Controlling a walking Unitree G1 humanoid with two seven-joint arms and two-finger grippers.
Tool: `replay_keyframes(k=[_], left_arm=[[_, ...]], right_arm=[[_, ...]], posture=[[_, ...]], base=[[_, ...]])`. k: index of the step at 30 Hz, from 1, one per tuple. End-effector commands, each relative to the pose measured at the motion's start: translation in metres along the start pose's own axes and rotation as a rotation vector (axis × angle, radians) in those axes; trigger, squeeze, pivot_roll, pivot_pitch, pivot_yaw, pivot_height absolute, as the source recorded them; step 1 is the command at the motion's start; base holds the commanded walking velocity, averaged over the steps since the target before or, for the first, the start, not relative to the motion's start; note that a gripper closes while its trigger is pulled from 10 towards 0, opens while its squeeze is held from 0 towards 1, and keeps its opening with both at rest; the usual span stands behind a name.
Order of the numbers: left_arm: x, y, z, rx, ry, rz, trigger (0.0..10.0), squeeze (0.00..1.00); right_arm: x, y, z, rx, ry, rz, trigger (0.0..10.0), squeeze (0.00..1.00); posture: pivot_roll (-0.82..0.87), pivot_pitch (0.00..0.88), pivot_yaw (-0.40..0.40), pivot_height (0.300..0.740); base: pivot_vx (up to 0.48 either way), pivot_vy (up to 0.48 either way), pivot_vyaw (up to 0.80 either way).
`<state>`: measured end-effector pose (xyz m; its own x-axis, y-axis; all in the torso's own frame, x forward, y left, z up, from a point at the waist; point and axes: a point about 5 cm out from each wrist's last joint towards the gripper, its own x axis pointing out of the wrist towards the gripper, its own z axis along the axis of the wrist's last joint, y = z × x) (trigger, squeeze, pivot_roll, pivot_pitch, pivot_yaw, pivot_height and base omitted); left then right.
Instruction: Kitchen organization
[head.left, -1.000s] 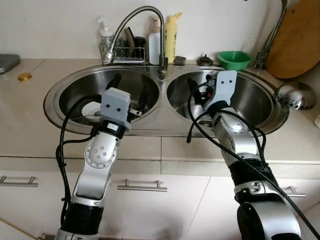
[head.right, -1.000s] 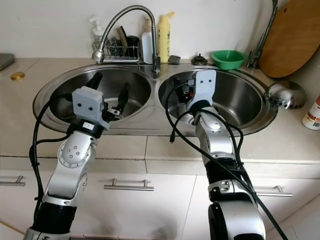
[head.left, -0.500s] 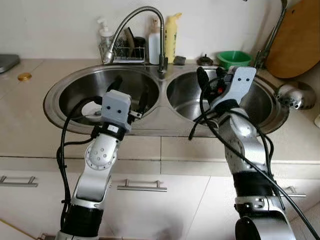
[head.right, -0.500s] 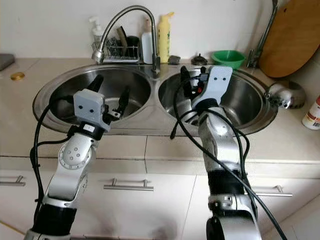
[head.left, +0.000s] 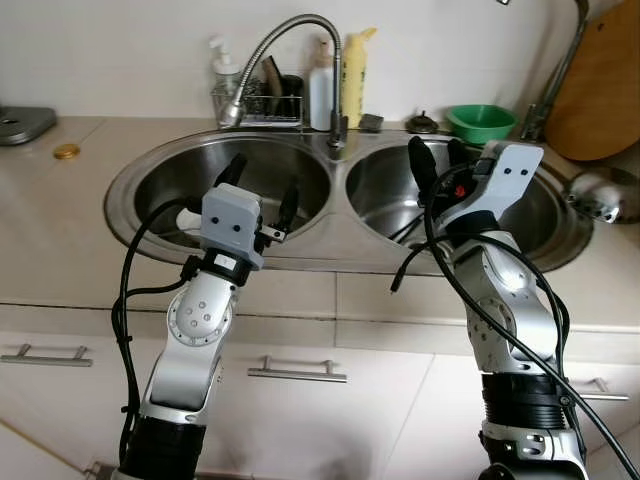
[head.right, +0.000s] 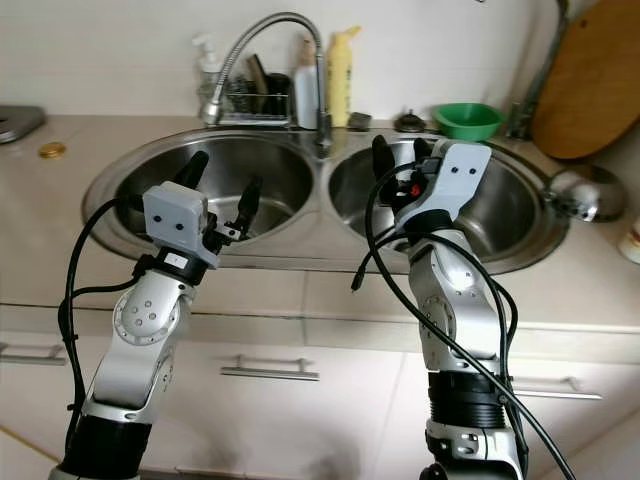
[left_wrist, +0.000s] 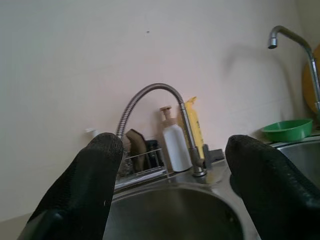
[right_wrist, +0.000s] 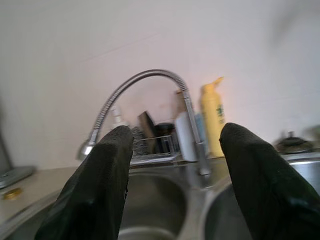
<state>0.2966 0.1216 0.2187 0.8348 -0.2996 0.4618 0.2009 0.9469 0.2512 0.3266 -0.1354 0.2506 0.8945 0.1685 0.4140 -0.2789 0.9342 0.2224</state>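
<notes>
Sink (head.left: 130, 185), a stainless double-basin unit, is set into the beige table (head.left: 60, 235) below the wall, above white cabinet fronts with bar handles (head.left: 297, 373). A round wooden board (head.left: 603, 95) leans at the right rear corner, with a metal strainer ladle (head.left: 600, 195) lying on the table in front of it. A gooseneck faucet (head.left: 290, 40) rises from the divider between the basins and arches toward the left one. Left gripper (head.left: 262, 183) is held over the near rim of the left basin, jaws spread and empty; a white object (head.left: 190, 217) lies on that basin's floor beside it. Right gripper (head.left: 438, 160) is held over the right basin, jaws likewise spread and empty. Behind the faucet stand a wire caddy (head.left: 262, 105), a white bottle (head.left: 321, 85), a yellow bottle (head.left: 353, 78) and a pump dispenser (head.left: 221, 70). A green bowl (head.left: 481, 121) rests behind the right basin. A small gold lid (head.left: 66, 152) lies on the table at far left.
</notes>
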Motion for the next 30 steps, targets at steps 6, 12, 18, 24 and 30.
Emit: replay_keyframes(k=[6,12,18,24,30], left_arm=[[-0.001,0.002,0.003,0.005,-0.016,-0.001,10.0,0.0],[-0.002,0.0,0.002,0.0,-0.009,-0.002,10.0,0.0],[-0.003,-0.002,0.0,-0.005,-0.003,-0.008,10.0,0.0],[-0.004,-0.003,-0.003,-0.005,0.007,-0.014,10.0,0.0],[-0.008,-0.006,-0.008,0.006,0.027,-0.019,10.0,0.0]], right_arm=[[-0.006,0.011,-0.006,0.005,0.033,0.038,10.0,0.0],[-0.01,0.013,-0.009,-0.071,0.038,0.049,10.0,0.0],[-0.018,0.014,-0.019,-0.168,0.067,0.062,10.0,0.0],[-0.025,0.006,-0.031,-0.271,0.125,0.0,10.0,0.0],[-0.038,-0.005,-0.04,-0.298,0.083,-0.093,10.0,0.0]], posture=[[0.08,0.0,0.024,0.74],[0.08,0.0,0.016,0.74],[0.07,0.0,0.016,0.74],[0.07,0.0,0.019,0.74],[0.06,0.0,0.02,0.74]], base=[[0.0,0.473,0.0],[0.0,0.475,0.0],[0.0,0.474,0.0],[0.0,0.473,0.0],[0.0,0.389,0.0]])
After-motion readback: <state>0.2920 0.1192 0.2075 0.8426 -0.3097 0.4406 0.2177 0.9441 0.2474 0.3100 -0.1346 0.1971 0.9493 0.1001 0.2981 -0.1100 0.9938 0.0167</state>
